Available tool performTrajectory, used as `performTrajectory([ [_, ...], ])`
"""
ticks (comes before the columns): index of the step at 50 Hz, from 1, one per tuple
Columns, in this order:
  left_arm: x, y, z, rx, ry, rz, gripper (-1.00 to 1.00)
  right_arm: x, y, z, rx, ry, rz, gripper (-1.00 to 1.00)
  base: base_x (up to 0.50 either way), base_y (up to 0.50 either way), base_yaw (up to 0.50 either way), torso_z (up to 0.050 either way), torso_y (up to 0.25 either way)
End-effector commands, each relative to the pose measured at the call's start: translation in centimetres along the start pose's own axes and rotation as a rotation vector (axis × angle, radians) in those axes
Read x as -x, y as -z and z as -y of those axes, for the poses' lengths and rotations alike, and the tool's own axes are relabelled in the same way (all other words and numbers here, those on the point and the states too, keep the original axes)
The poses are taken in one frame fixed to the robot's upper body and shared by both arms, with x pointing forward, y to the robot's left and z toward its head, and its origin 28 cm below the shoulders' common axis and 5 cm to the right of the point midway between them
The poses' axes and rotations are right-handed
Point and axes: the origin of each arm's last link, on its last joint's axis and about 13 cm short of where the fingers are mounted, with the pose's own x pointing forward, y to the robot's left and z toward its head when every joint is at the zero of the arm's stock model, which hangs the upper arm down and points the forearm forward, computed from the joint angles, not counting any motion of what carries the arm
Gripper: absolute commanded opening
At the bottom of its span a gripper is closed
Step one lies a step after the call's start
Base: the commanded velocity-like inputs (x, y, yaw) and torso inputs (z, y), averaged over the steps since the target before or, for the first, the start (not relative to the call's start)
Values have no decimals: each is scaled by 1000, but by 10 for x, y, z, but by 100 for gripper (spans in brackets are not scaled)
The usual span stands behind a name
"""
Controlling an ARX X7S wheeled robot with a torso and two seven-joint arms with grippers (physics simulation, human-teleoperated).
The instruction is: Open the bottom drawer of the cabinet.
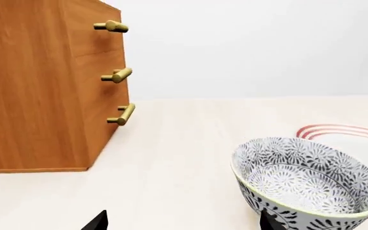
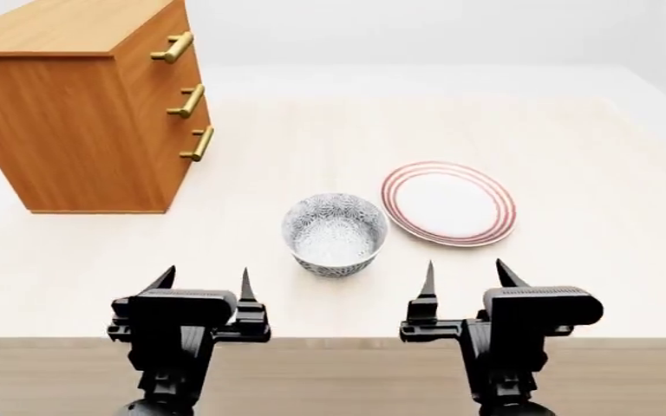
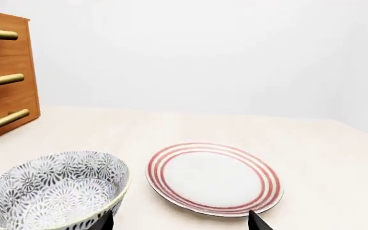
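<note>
Approach not yet begun. Orange-brown wooden bottom drawer [image 2: 186, 160] is seen shut, far-left on the pale counter [image 2: 564, 286]. Both jaws are held wide, empty. Left gripper [image 2: 205, 287] must be brought to the short brass bar handle [image 2: 199, 144].

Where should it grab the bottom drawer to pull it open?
By the brass handle on the bottom drawer, likely coming from the open table side its front faces, toward the bowl. The bar stands off the wood on short posts, leaving a gap for jaws to close across it. The left gripper is nearer.
</note>
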Motion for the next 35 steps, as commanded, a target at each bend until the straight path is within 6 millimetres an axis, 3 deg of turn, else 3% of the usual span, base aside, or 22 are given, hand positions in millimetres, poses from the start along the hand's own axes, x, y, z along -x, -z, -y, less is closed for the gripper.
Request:
performTrajectory([
  [1, -2, -15, 1, -15, 22, 8, 100, 0, -16, 2, 15, -10, 12, 100, 500, 0, 0, 0, 0],
  [35, -5, -13, -2, -14, 2, 6, 100, 0, -16, 3, 2, -12, 14, 100, 500, 0, 0, 0, 0],
])
